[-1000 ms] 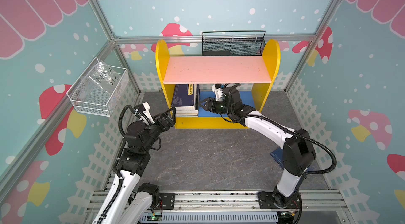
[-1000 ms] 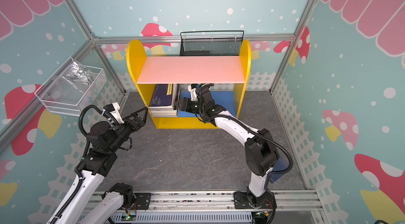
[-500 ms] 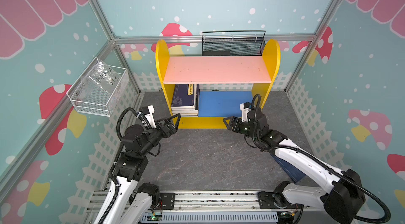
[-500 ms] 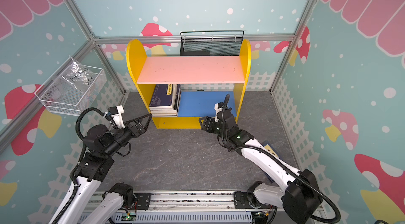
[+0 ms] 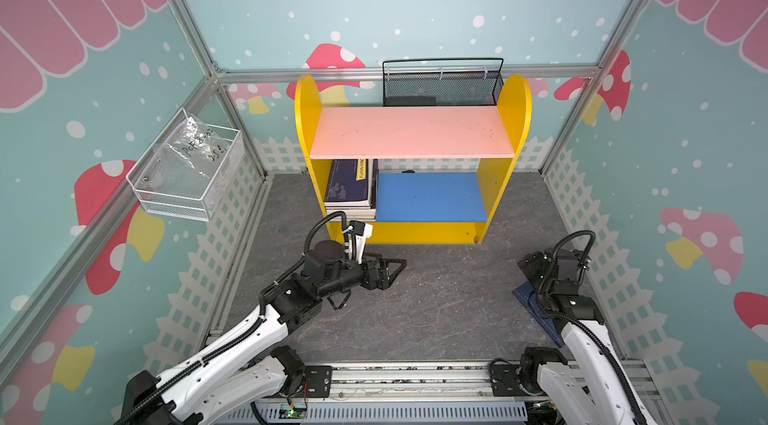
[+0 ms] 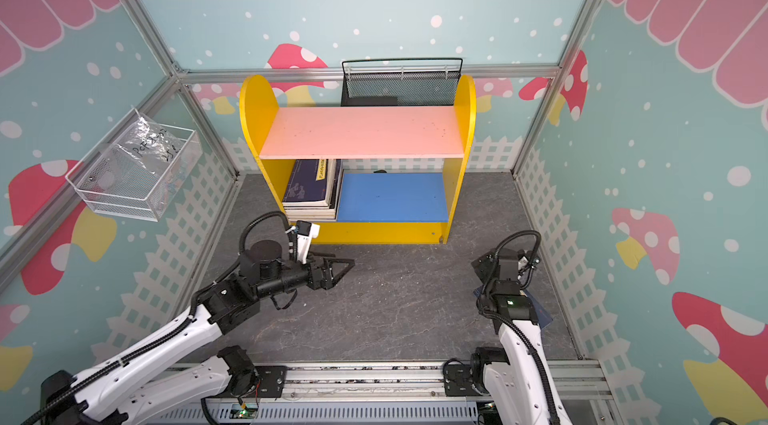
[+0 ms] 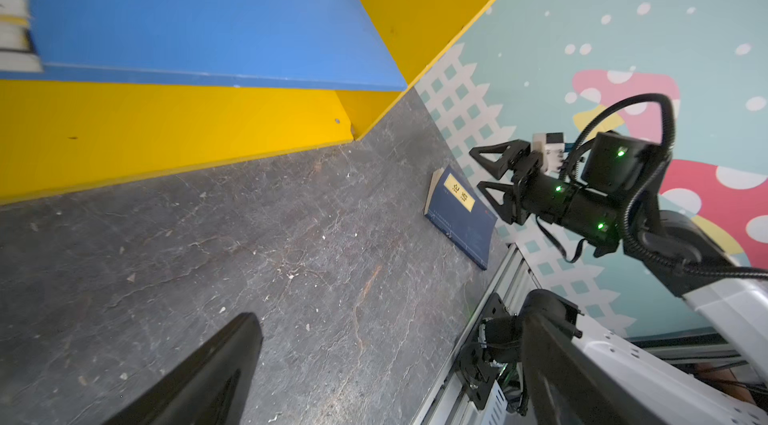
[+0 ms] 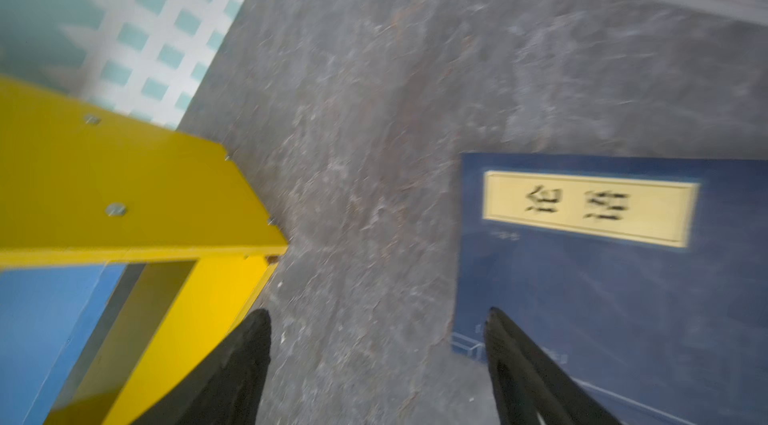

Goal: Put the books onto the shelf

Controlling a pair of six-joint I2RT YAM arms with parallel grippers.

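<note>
Toward the lower right of both top views, a navy book [image 5: 524, 293] with a yellow title label lies flat on the grey worktop [image 5: 436, 306]. It is close to the right wall and well apart from the shelf [image 5: 415, 232], and the right arm [image 5: 561, 277] partly covers it there. The right jaws stand apart with nothing between them. From the left wrist camera they hang just above the book's labelled end. In the right wrist view one black finger [image 8: 515, 360] overlaps the cover's corner while the other lies over bare worktop. At the middle of both top views the shelf stands by the back wall, with a stack of books [image 5: 349, 184] lying flat at the left end of its blue lower board [image 5: 432, 196]. Left of centre, just in front of the shelf's lower left corner, the left arm [image 5: 324, 273] points rightward. The left jaws are spread wide over the worktop, gripping nothing. A black mesh basket [image 5: 440, 86] sits behind the shelf's top, and a white wire basket [image 5: 187, 178] hangs at the left wall.
</note>
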